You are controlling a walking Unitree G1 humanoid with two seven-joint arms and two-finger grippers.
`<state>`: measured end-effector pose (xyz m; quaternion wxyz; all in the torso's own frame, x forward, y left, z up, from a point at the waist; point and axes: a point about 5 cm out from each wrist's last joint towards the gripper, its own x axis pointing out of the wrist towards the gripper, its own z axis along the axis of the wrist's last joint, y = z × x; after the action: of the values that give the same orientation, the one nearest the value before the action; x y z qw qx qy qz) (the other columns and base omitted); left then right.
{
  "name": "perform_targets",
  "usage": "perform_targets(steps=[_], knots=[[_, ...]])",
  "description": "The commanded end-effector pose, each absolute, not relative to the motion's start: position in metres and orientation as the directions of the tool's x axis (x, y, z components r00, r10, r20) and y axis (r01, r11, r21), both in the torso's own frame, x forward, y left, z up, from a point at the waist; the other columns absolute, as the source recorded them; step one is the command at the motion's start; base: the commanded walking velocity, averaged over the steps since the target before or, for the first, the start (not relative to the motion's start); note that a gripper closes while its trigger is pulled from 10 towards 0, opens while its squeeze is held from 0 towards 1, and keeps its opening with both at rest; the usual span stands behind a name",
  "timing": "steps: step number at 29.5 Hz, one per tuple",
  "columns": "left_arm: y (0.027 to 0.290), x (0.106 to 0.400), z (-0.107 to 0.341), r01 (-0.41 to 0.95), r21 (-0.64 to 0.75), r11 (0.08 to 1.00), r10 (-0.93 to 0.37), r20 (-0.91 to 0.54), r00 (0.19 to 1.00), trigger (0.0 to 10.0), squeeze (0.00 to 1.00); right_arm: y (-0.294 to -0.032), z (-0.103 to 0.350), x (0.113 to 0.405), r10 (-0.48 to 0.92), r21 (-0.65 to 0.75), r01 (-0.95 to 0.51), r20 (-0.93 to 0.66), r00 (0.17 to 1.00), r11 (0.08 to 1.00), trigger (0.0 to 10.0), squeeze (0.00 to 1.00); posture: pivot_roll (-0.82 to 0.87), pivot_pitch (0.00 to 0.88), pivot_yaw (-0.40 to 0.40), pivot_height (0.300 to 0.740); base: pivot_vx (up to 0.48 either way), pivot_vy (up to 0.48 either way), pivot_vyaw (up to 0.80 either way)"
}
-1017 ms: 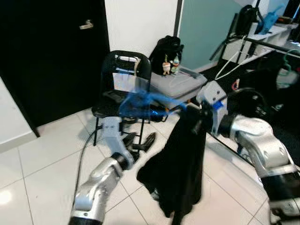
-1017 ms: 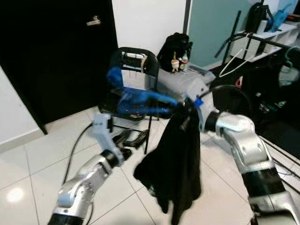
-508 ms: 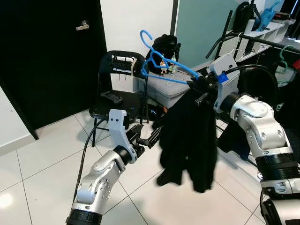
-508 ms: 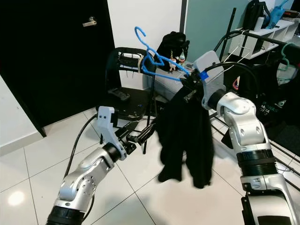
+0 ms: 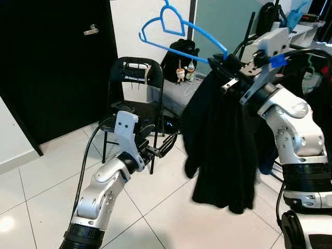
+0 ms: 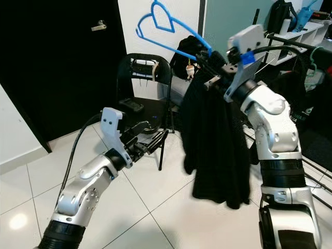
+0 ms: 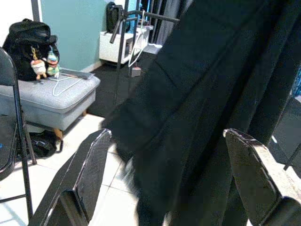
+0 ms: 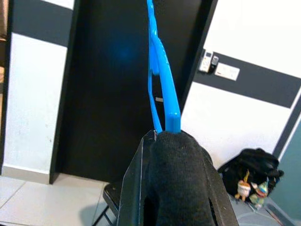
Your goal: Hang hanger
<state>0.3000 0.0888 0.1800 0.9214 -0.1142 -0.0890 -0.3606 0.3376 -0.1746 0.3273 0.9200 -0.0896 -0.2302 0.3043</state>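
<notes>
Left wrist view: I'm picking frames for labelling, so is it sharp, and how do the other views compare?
Left wrist view: the black garment is soft at its lower edge, while the bag behind is crisp. Left eye view: sharp, with a glare spot on the tiles. Right wrist view: the blue hanger is clear and the dark door behind it is evenly lit.

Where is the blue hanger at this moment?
The blue hanger is held high at upper centre of the left eye view, in the right gripper, with the black garment draped from it, above the black chair.
</notes>
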Motion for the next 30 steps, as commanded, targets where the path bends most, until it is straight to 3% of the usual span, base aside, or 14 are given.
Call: perform_targets(steps=[1,2,7,15,30], knots=[[0.087,0.296,0.176,0.716,-0.145,0.683,-0.679,0.236,0.695,10.0,0.00,-0.175,0.343,0.328,0.614,-0.313,-0.528,0.434,0.660,0.789,10.0,0.00,-0.10,0.000,0.019,0.740,0.000,0.000,0.00],[0.082,0.291,0.173,0.752,-0.143,0.643,-0.717,0.233,0.657,10.0,0.00,-0.176,0.348,0.323,0.625,-0.309,-0.546,0.456,0.634,0.779,10.0,0.00,-0.10,0.000,0.020,0.740,0.000,0.000,0.00],[0.076,0.286,0.167,0.782,-0.143,0.607,-0.750,0.221,0.623,10.0,0.00,-0.176,0.358,0.314,0.648,-0.314,-0.575,0.486,0.586,0.755,10.0,0.00,-0.11,0.000,0.021,0.740,0.000,0.000,0.00],[0.080,0.289,0.146,0.729,-0.129,0.672,-0.714,0.149,0.684,10.0,0.00,-0.168,0.374,0.295,0.705,-0.324,-0.658,0.537,0.463,0.679,10.0,0.00,-0.13,0.000,0.028,0.740,0.000,0.000,0.00],[0.092,0.289,0.150,0.709,-0.214,0.673,-0.673,0.220,0.706,10.0,0.00,-0.167,0.387,0.270,0.746,-0.332,-0.730,0.562,0.356,0.598,10.0,0.00,-0.14,0.000,0.032,0.740,0.000,0.000,0.00]])
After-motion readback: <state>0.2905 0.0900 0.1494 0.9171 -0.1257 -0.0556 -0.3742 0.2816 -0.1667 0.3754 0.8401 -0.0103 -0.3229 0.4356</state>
